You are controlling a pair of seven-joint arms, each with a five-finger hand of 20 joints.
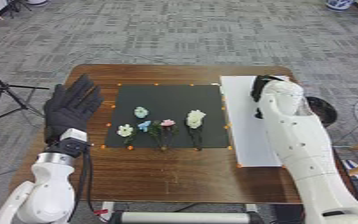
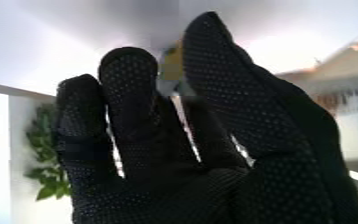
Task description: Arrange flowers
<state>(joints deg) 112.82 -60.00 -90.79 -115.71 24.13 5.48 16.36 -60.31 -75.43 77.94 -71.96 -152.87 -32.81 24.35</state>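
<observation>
Well, taking twelve o'clock as the table's far edge, you have the flowers at about eight o'clock from your right hand, well apart from it on the dark mat. That hand is over the far part of the white sheet. From your left hand, they lie between three and four o'clock: a pale blue bloom, a cream one, a brighter blue one, a pink one and, farthest toward three, a large white one. Your left hand is open, its fingers spread, beside the mat at its nine o'clock.

The right forearm covers part of the sheet and cuts across the black round container at about four o'clock from your right hand. The stems are hard to separate where the middle flowers sit close together.

The head view leaves your right hand small and partly behind its own wrist; the right wrist view shows its fingers half curled, with the thumb close to them. You also get a yellow blur in the gap there, and you can't tell whether the glove touches it. Leafy greenery appears in the background.
</observation>
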